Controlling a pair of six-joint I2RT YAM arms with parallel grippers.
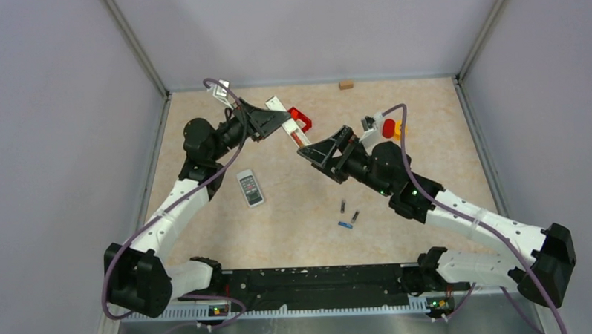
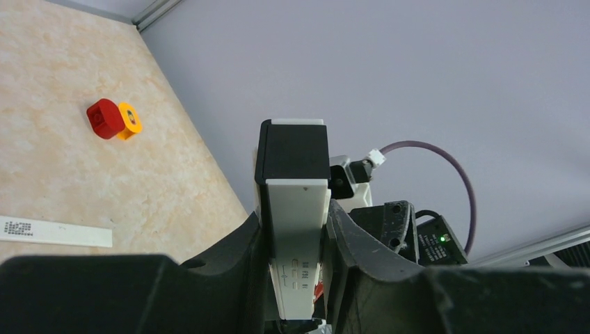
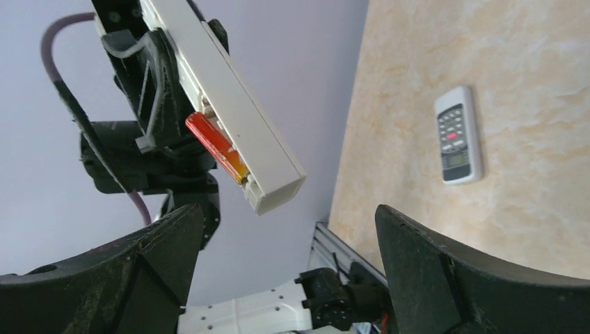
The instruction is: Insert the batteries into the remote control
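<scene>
The red cell (image 3: 216, 146) lies along the open bay of the white remote (image 3: 229, 104). Your left fingers (image 2: 236, 261) pinch that remote by its sides, raised off the tabletop (image 1: 424, 103). Your right fingers (image 3: 445, 278) are spread wide and empty just beside it. Check that the cell sits flat before fetching another, and hold the remote steady. The blue cell (image 1: 345, 225) and two dark cells (image 1: 343, 206) lie together on the beige tabletop, with a second remote (image 1: 251, 188) to their left. Pale grey walls (image 1: 311, 33) enclose it.
</scene>
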